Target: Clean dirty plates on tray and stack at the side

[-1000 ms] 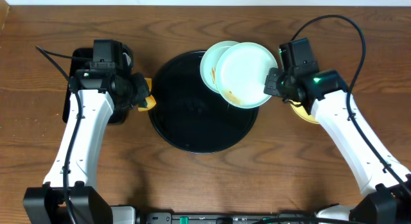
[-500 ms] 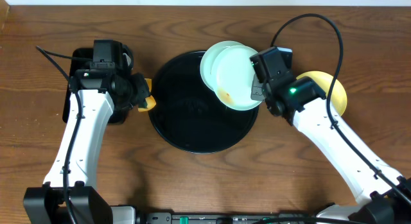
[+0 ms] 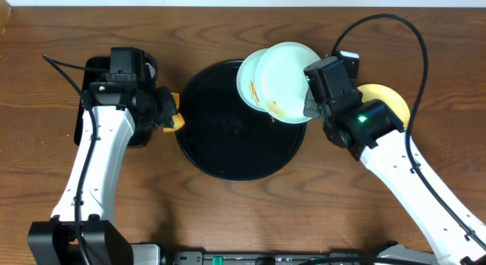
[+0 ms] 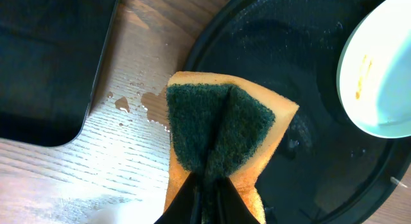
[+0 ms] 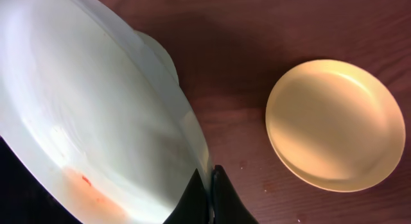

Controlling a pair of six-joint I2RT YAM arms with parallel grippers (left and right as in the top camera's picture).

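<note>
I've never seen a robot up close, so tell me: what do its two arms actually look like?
The left arm and right arm each have long white shells joined by black joints, ending in boxy black wrists with thin dark fingers. A black cable loops off the right arm; a green light glows near its wrist.

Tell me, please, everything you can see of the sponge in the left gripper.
The sponge is orange-yellow foam with a dark green scouring face, facing the wrist camera. The left gripper pinches its near edge, so the green face creases down the middle. It is held beside the left rim of the round black tray, above the wooden table, where a few water drops lie. Whether it touches the rim cannot be told.
</note>
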